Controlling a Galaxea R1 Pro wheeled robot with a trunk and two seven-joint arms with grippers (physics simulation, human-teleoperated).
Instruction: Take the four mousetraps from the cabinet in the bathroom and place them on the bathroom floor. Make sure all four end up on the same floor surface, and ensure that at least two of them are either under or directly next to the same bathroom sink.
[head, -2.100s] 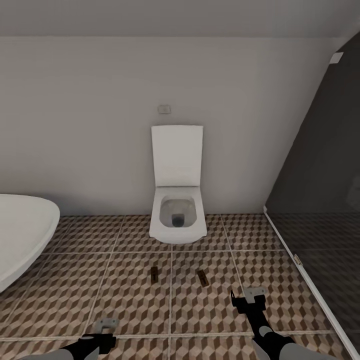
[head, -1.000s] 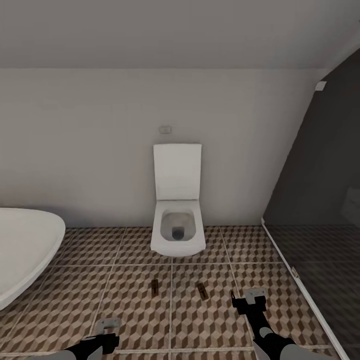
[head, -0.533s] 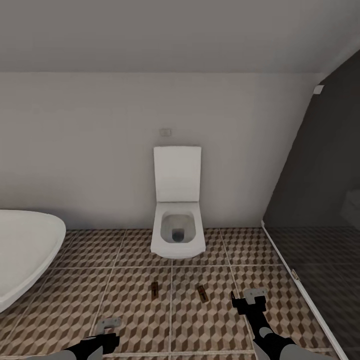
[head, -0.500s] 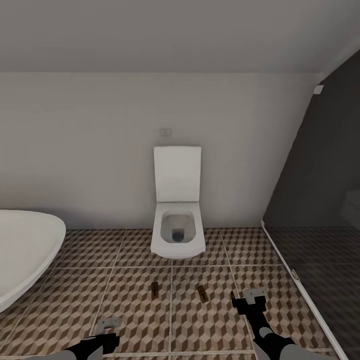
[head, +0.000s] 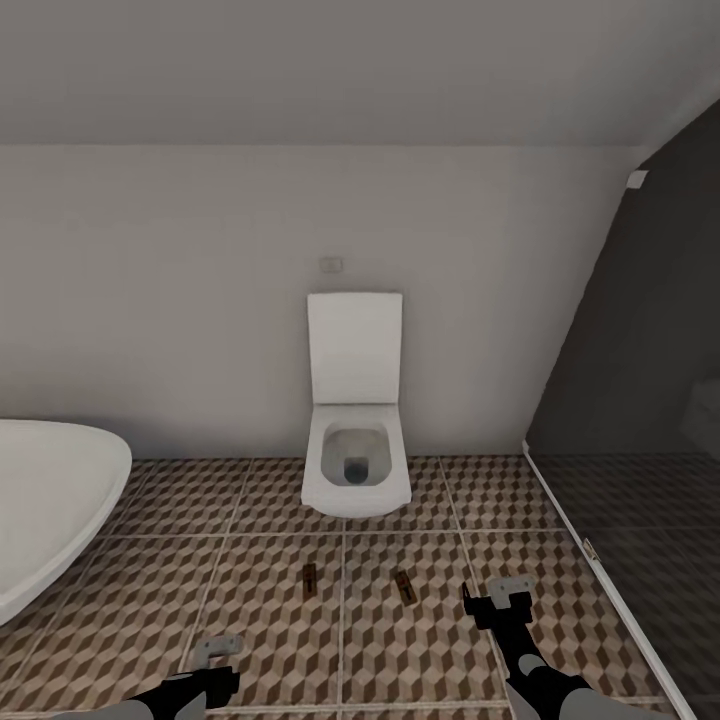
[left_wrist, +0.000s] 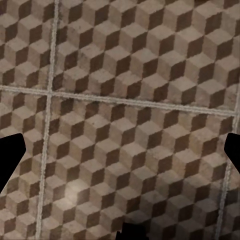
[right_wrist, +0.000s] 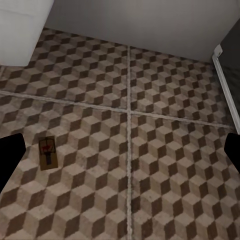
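Two mousetraps lie flat on the cube-patterned bathroom floor (head: 270, 610) in front of the toilet, one to the left (head: 309, 580) and one to the right (head: 404, 587). The right wrist view looks down on the right mousetrap (right_wrist: 48, 153), its red mark visible. My left gripper (head: 215, 652) hangs low over bare tiles, open and holding nothing. My right gripper (head: 503, 594) hovers beside the right mousetrap, also open and holding nothing. In both wrist views the dark fingertips (left_wrist: 10, 160) (right_wrist: 9, 157) sit far apart at the picture edges. The cabinet and the sink are out of view.
A white toilet (head: 355, 470) with its lid raised stands against the back wall. A white bathtub (head: 50, 490) curves in from the left. A dark glass shower screen (head: 630, 400) with a white floor rail runs along the right.
The head view has tilted upward since two seconds ago, so the whole scene sits lower. In the last half second nothing has moved, and both mousetraps lie where they were.
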